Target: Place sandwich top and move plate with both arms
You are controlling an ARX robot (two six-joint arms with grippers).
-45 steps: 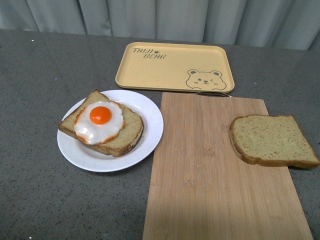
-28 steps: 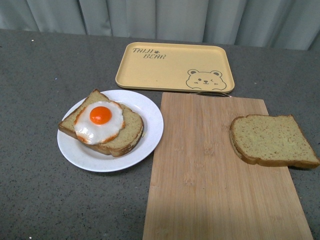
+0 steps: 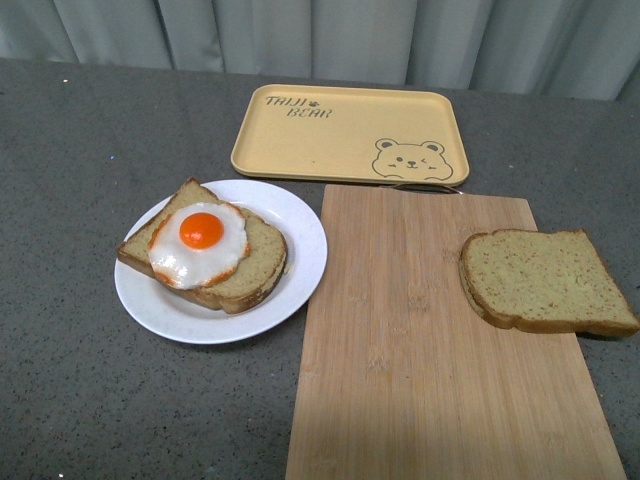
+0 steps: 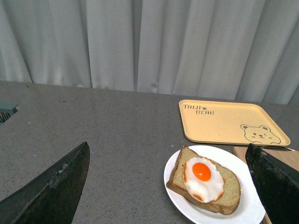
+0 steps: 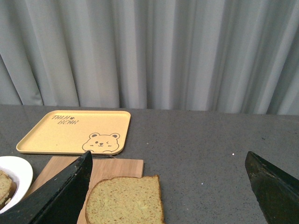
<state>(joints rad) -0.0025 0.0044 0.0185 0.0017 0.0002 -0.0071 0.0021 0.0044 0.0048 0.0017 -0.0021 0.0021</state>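
The sandwich top point(image 3: 545, 281), a plain brown bread slice, lies on the right edge of the wooden board point(image 3: 430, 350); the right wrist view shows this slice point(image 5: 125, 201) between and beyond the wide-apart fingers of my open right gripper point(image 5: 168, 196). The round white plate point(image 3: 300, 262) sits left of the board and bears a bread slice with a fried egg point(image 3: 200, 243). In the left wrist view the plate point(image 4: 250, 205) and the egg point(image 4: 202, 178) lie ahead of my open left gripper point(image 4: 170, 193), nothing between its fingers. Neither arm shows in the front view.
A rectangular yellow tray with a bear drawing point(image 3: 350, 133) lies behind the plate and board on the dark grey table point(image 3: 80, 160). Grey curtains point(image 3: 330, 35) hang along the table's far edge.
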